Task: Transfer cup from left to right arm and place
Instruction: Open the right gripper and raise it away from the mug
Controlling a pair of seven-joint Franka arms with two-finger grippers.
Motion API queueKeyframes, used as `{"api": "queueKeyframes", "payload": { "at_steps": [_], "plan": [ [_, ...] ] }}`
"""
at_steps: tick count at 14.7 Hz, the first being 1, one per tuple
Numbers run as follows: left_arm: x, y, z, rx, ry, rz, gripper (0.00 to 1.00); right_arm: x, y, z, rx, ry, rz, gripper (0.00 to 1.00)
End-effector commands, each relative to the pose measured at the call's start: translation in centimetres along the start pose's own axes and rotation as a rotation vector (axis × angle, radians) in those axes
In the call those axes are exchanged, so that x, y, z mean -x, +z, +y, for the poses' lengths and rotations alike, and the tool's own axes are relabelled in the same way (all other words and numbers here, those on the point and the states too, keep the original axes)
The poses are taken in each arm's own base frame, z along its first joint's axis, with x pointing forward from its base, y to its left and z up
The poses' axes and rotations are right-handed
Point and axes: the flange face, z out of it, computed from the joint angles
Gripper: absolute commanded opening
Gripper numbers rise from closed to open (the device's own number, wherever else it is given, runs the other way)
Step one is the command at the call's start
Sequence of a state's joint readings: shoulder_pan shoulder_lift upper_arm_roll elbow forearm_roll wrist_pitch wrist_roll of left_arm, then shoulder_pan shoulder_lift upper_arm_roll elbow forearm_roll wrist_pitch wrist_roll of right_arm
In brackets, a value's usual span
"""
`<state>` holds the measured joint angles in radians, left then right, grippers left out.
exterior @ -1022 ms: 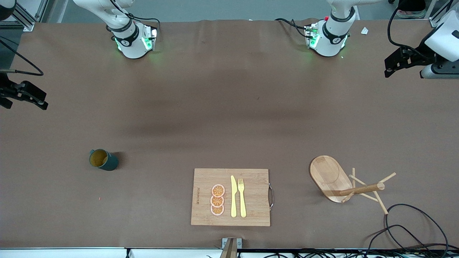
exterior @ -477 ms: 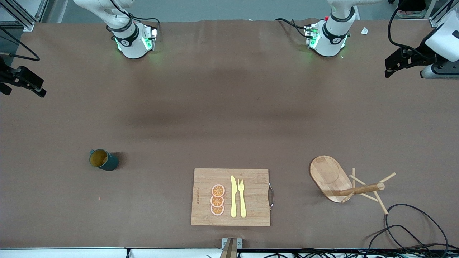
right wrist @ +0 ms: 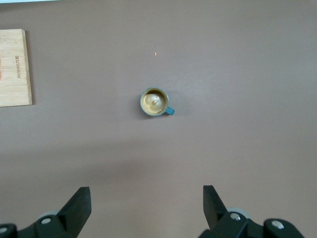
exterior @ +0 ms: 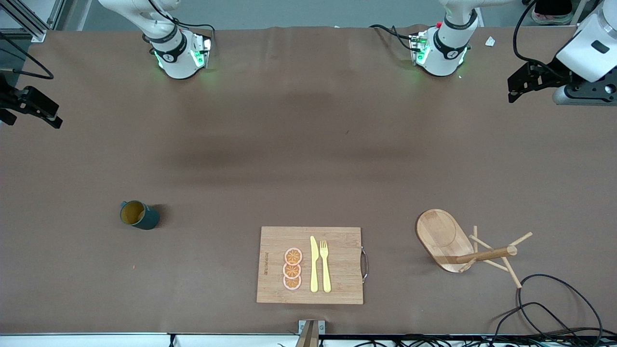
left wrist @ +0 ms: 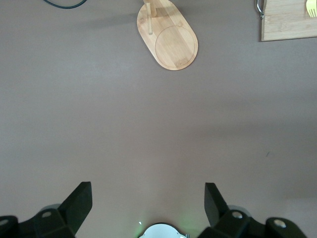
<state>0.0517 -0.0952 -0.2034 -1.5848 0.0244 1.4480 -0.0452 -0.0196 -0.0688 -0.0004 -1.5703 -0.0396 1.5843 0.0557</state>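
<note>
The cup (exterior: 139, 215), a small dark teal mug with an ochre inside, stands upright on the brown table toward the right arm's end. It also shows in the right wrist view (right wrist: 155, 102), its handle sticking out to one side. My right gripper (exterior: 33, 108) hangs high over the table's edge at the right arm's end, open and empty (right wrist: 146, 201), well apart from the cup. My left gripper (exterior: 528, 82) hangs high over the left arm's end of the table, open and empty (left wrist: 147, 198).
A wooden cutting board (exterior: 344, 270) with three orange slices (exterior: 292, 269), a yellow knife and a fork lies near the front camera. A wooden mug tree (exterior: 487, 253) on an oval base (exterior: 441, 233) stands toward the left arm's end, with black cables (exterior: 554, 303) beside it.
The right gripper has moved toward the bases' side of the table. The left gripper has shifted a little toward the table's middle. The cup has not moved.
</note>
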Motion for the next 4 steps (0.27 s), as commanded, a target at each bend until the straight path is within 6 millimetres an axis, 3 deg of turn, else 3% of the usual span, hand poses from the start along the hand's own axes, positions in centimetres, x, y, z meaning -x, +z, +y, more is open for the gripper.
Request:
{"api": "queueKeyframes", "payload": {
  "at_steps": [1, 4],
  "plan": [
    [0.33, -0.26, 0.05, 0.012, -0.001, 0.006, 1.0, 1.02, -0.15, 0.34, -0.015, 0.021, 0.0, 1.0],
    [0.2, -0.59, -0.13, 0.013, 0.004, 0.013, 1.0, 1.04, -0.14, 0.34, -0.015, 0.021, -0.001, 1.0]
  ]
}}
